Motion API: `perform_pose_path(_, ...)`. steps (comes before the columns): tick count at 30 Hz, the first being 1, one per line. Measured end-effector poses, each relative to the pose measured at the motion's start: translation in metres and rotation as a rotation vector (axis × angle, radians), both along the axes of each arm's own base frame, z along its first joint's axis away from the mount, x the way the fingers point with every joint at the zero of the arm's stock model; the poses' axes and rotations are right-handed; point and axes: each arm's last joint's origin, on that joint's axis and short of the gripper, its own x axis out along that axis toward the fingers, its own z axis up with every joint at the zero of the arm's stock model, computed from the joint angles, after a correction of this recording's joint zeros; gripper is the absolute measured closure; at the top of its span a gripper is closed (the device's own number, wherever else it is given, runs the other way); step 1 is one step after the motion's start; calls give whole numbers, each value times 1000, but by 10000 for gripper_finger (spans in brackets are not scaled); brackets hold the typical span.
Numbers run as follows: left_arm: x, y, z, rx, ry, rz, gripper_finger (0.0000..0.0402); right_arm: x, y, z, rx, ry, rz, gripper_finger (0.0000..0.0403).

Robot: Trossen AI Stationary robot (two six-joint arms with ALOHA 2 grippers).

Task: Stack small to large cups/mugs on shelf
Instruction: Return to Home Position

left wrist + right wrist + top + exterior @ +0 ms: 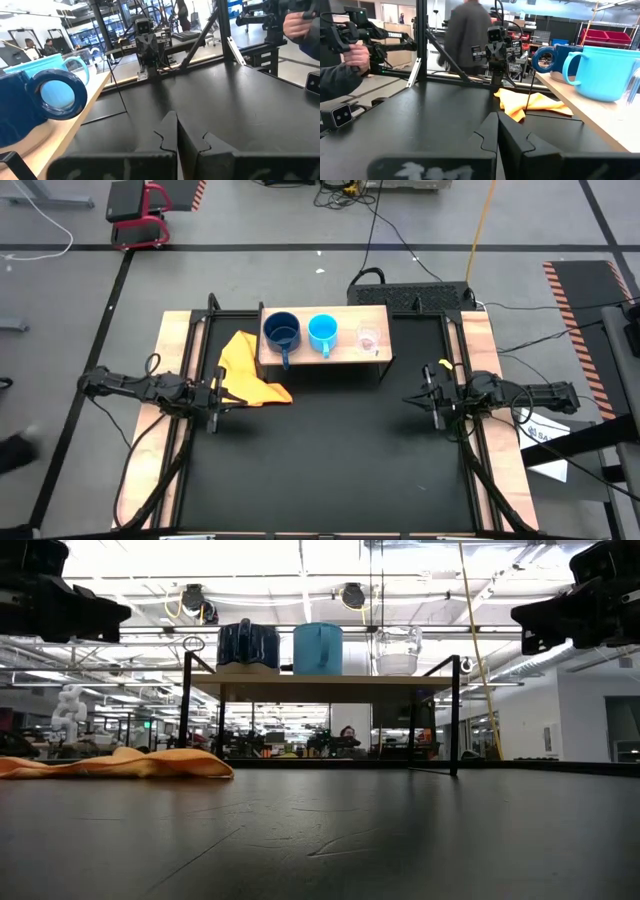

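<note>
**Both grippers closed and empty, three cups on the shelf**

From above, the left gripper [222, 396] is raised at the left edge of the black tabletop [330, 450], just beside the yellow-orange cloth [245, 370]. The right gripper [418, 396] is at the opposite edge, facing it. Both are well apart from the shelf [345, 315] at the far side of the table. On the shelf stand, in one row from left to right, the dark blue mug [282, 332], the light blue mug [322, 331] and the clear glass cup [368, 338], all upright and apart from each other. The two blue mugs turn their handles to the front, and their insides show nothing. What the glass cup holds I cannot tell.

At table height, the three cups stand on the board, dark blue at the left, and the cloth lies flat on the table to the left of the shelf legs.

From the left wrist, the two fingers meet with nothing between them. The light blue mug shows through the handle loop of the dark blue one.

From the right wrist, the fingers are also pressed together and hold nothing. The clear glass cup is nearest, with the cloth on the table below.
</note>
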Motion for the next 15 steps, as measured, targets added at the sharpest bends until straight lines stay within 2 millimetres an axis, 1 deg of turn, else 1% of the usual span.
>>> perform_pose_path(8,0,0,-2,-17,24,1,383,0,0,0,-2,2,0,403)
perform_pose_path(15,0,0,-2,-17,27,1,393,0,0,0,14,4,1,403)
